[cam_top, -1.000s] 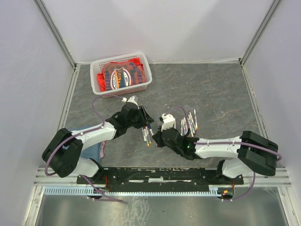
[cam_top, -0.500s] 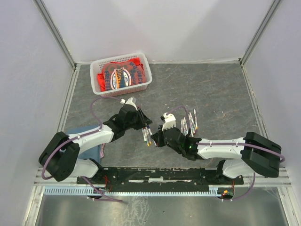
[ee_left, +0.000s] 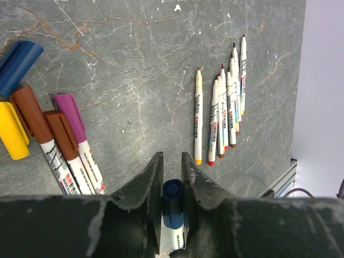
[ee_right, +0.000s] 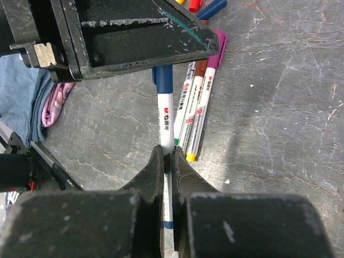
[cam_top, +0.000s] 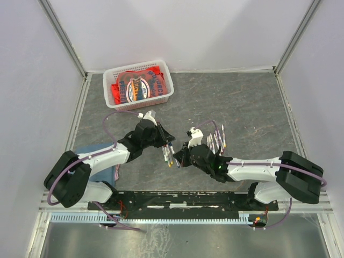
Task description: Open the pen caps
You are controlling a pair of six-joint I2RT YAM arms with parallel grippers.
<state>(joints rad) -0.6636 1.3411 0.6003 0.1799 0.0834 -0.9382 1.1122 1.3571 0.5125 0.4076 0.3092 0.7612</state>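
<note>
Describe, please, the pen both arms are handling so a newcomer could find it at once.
On the grey table, look at the middle near the front edge. The pen is there, with the left tool clamped on its dark blue cap and the right tool shut on its white barrel. The neighbouring capped pens lie untouched.

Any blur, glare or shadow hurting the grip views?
Left wrist: dark blue plastic cap sharp in the left gripper, finger bases soft. Right wrist: white pen barrel crisp in the right gripper, capped end hidden by the left gripper. Top external: even light, no glare.
</note>
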